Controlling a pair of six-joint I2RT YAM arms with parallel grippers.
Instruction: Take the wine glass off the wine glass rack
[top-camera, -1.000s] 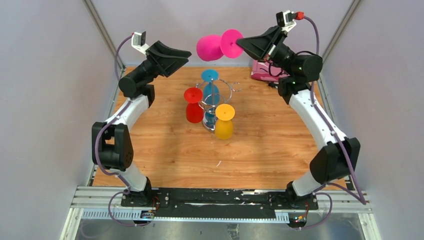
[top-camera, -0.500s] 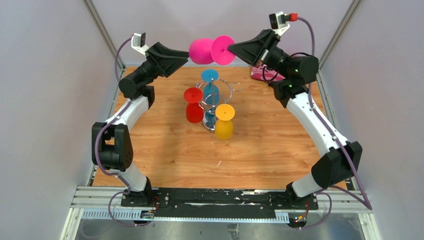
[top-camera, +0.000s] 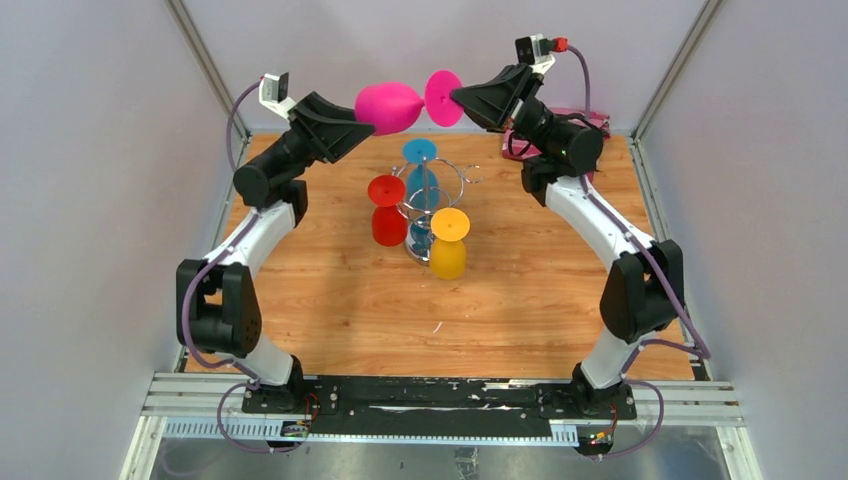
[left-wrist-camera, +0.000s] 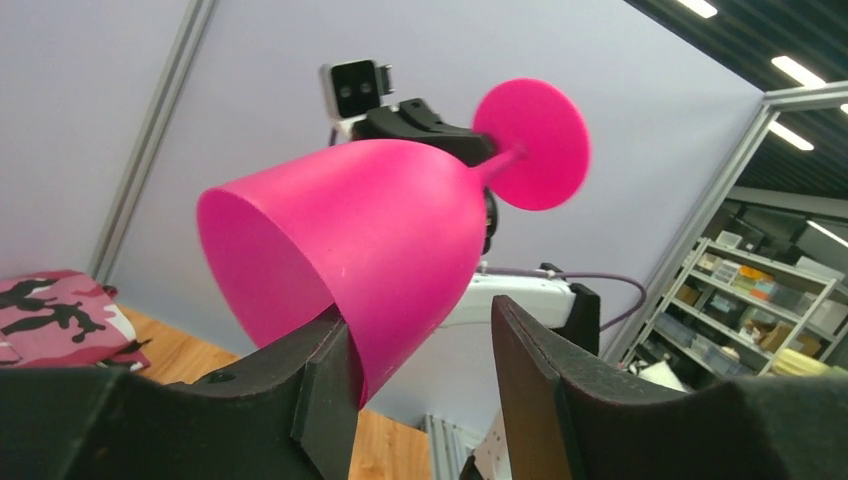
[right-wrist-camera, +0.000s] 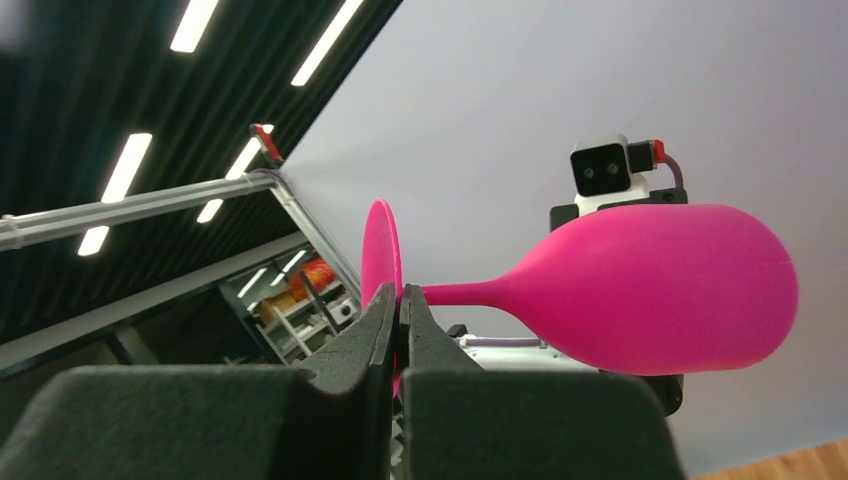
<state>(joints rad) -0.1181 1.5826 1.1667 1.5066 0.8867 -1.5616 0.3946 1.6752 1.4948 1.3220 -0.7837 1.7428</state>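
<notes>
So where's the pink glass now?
Top view: the bright pink plastic wine glass hangs sideways at the back middle, beyond the chrome wire rack, between both arms' jaws.

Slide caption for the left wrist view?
Pink wine glass, foot pinched by right gripper, bowl inside the open left gripper.

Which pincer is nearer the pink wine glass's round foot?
Right. The right pincer pinches the foot of the pink wine glass; the left pincer straddles the bowl, farther off.

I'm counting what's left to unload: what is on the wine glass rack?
Three hang foot-up on the wine glass rack: blue glass, red glass, yellow glass. The glasses hide part of its round base.
</notes>
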